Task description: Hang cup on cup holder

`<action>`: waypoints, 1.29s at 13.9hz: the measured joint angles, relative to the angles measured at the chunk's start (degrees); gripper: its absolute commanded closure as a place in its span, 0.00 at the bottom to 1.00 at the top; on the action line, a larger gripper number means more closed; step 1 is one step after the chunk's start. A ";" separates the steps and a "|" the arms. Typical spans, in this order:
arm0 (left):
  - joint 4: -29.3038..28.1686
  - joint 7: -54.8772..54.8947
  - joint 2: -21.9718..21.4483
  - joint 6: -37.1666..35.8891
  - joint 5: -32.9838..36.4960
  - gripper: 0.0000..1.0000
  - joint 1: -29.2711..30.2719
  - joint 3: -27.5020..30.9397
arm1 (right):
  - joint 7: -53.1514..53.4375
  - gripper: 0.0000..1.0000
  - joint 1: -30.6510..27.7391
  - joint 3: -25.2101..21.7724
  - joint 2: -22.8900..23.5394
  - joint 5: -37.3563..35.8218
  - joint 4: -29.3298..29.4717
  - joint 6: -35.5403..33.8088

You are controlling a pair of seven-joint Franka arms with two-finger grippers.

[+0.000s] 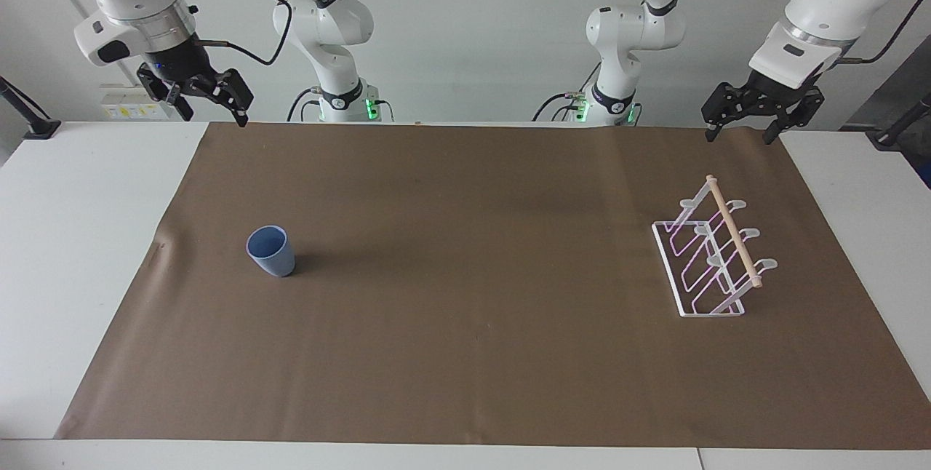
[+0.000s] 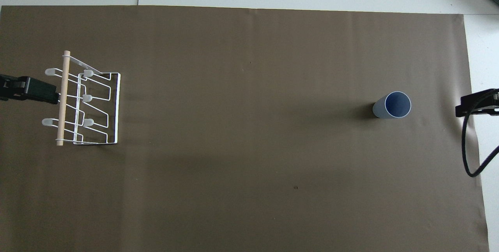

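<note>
Cup: small light-blue plastic cup [image 1: 270, 251] stands upright on brown paper sheet [image 1: 465, 353], toward right arm's end of worktop [image 1: 65, 237].
Holder: white wire cup holder [image 1: 713, 259] with wooden dowel [image 1: 733, 231], well apart, nothing between.
Left gripper [image 1: 742, 137]: wide, empty, over sheet's edge.
Right gripper [image 1: 216, 118]: wide, empty, raised.
Overhead: grippers cut off.

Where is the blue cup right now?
The cup stands upright on the brown mat toward the right arm's end of the table, well apart from the cup holder.
</note>
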 measured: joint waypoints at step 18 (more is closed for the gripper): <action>0.00 -0.01 -0.08 0.05 0.00 0.00 -0.01 0.04 | -8.95 0.00 -1.60 -0.20 3.69 0.00 -22.26 32.90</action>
